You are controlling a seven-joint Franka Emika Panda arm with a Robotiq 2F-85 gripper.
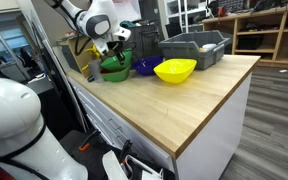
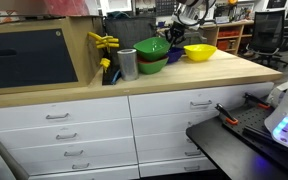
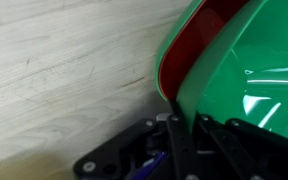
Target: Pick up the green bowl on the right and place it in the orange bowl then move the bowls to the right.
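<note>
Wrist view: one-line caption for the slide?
End effector pinching the rim of a glossy bright-green round plastic bowl nested in an orange-red round plastic bowl, light wooden countertop in background.

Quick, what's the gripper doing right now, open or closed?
Gripper: closed on the rim of the round glossy green plastic bowl, nested in the round orange-red plastic bowl.

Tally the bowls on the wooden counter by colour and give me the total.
green bowls: 2
orange bowl, nested under the top green one: 1
blue bowl: 1
yellow bowl: 1
Total: 5 bowls
</note>
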